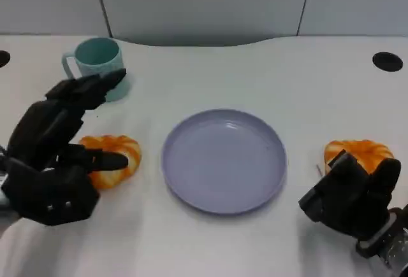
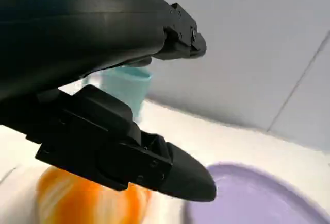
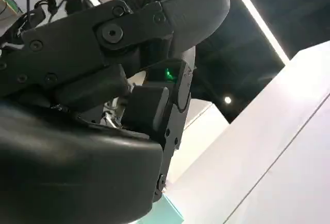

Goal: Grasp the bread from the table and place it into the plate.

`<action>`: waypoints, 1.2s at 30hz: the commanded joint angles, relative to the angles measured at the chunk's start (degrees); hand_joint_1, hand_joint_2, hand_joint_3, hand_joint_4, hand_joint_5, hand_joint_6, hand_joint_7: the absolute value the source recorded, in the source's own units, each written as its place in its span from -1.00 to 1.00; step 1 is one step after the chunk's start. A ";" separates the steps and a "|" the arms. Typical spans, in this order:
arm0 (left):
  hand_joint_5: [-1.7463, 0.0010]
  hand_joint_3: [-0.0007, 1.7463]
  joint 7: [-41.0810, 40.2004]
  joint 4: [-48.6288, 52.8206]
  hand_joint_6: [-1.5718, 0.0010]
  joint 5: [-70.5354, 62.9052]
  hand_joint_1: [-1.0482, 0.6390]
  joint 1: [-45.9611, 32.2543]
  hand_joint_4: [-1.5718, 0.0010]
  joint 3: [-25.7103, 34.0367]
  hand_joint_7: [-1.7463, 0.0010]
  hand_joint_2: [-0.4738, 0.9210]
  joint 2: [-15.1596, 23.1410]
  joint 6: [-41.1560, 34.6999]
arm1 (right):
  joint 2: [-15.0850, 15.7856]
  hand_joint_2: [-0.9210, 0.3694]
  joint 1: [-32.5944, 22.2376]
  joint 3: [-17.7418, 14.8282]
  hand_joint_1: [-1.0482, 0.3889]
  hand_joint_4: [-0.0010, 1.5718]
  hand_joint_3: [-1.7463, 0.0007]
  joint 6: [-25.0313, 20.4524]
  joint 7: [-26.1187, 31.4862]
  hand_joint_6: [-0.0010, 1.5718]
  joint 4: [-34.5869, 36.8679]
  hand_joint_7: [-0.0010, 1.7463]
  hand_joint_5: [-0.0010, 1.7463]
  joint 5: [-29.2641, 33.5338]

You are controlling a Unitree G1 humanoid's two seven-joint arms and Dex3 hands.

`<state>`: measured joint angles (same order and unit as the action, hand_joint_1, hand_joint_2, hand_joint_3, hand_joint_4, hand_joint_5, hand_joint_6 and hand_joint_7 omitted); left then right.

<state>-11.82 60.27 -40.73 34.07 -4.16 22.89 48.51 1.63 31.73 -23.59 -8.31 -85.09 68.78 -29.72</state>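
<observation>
Flanking the centre purple plate [image 1: 223, 160]: left bread [image 1: 109, 156] under the spread, empty left hand [image 1: 57, 156]; right bread [image 1: 357, 153] behind the curled, empty right hand [image 1: 350, 194]; teal mug [image 1: 95, 63] upper left.

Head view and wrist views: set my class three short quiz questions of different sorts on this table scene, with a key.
1. True or false: the plate already holds bread.
2. Which stands behind the left hand? A) teal mug B) bowl C) bottle
3. Fill in: one bread roll lies under the left hand, the other bread roll beside the ____ hand.

Key: 1 false; 2 A; 3 right.
</observation>
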 commanded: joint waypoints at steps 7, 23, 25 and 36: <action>0.80 -0.79 -6.32 14.78 0.78 -1.29 -1.00 4.11 0.89 -11.51 0.98 1.00 -2.92 -14.43 | 0.11 -1.00 -1.43 -0.49 -0.34 0.91 0.79 -0.64 -1.79 0.68 -2.35 -0.98 -0.99 -1.01; 0.83 -0.98 -5.64 17.83 0.54 6.65 -0.56 3.28 0.41 -11.17 0.96 0.85 -5.35 -22.83 | 1.86 -0.99 -1.22 2.00 -0.57 0.89 0.98 -3.11 0.97 0.67 -2.54 -0.99 -0.99 0.91; 0.78 -0.99 -6.69 17.96 0.31 6.87 -0.15 3.53 0.07 -11.33 0.92 0.78 -5.72 -23.73 | 1.87 -0.99 -1.24 1.94 -0.56 0.90 0.99 -3.69 1.62 0.68 -2.65 -0.99 -0.99 0.59; 0.83 -0.99 -9.45 16.93 -0.33 11.37 0.18 7.17 -0.44 -8.02 0.83 0.92 -5.31 -20.52 | 1.50 -1.00 0.11 2.39 -0.56 0.89 0.94 -2.45 1.91 0.67 -1.98 -1.00 -1.00 0.77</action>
<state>-19.47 77.57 -31.13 39.73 -13.58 16.83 25.28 2.47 30.65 -21.39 -11.27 -82.78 66.54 -29.53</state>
